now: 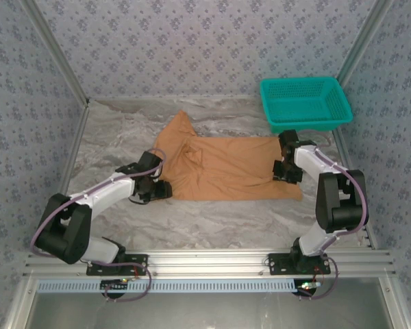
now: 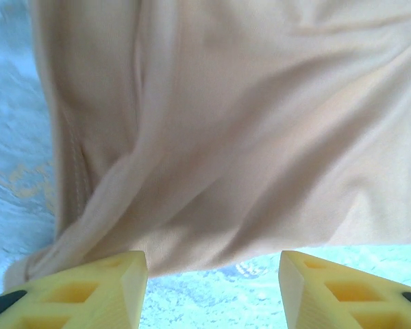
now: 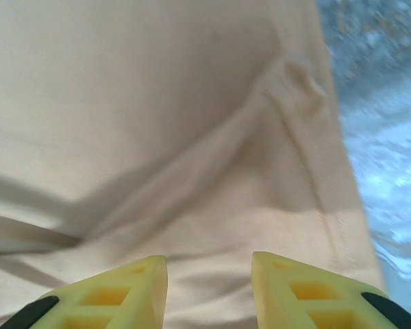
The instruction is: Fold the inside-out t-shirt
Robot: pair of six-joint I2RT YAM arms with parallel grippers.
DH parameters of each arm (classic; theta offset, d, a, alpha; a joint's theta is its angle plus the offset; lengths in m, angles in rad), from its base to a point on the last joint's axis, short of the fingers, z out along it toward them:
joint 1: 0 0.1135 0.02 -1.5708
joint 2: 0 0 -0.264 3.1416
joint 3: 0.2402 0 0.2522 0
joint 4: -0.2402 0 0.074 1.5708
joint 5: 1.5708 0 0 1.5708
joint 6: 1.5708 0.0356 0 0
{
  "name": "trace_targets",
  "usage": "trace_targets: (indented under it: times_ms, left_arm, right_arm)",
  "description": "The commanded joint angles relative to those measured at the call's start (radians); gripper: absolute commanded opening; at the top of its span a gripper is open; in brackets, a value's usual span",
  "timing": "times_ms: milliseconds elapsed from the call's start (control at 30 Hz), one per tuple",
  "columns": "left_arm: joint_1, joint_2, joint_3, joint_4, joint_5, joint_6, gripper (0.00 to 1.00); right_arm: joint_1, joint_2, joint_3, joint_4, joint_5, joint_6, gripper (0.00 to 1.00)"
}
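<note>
T-shirt (image 1: 226,168) — orange-tan, spread mostly flat on the far half of the marbled table (image 1: 212,223) — lies with its long axis running left to right, one bunched corner pointing toward the far left. The left gripper (image 1: 161,190) sits at its left edge, jaws wide, bare table between them and the hem just beyond; it holds nothing. The right gripper (image 1: 282,171) hovers over its right end, jaws parted more narrowly above the cloth. A teal basket (image 1: 305,103) stands near the far right corner.
</note>
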Motion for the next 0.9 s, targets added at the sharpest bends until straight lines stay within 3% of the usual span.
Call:
trace_targets:
  times_ms: [0, 333, 667, 867]
  left_arm:
    - [-0.002, -0.015, 0.079, -0.041, -0.058, 0.019, 0.53]
    - [-0.002, 0.042, 0.091, -0.028, -0.064, 0.051, 0.53]
    - [0.004, 0.171, 0.017, 0.053, -0.149, 0.064, 0.53]
    - [0.005, 0.157, -0.018, 0.057, -0.159, 0.053, 0.53]
  right_arm:
    - [-0.004, 0.034, 0.019, 0.08, -0.119, 0.043, 0.39]
    - [-0.007, 0.102, 0.043, 0.172, -0.096, 0.078, 0.25]
    - [-0.038, 0.142, 0.079, 0.225, -0.048, 0.1, 0.11]
    - [-0.036, 0.102, 0.064, 0.264, -0.041, 0.055, 0.11]
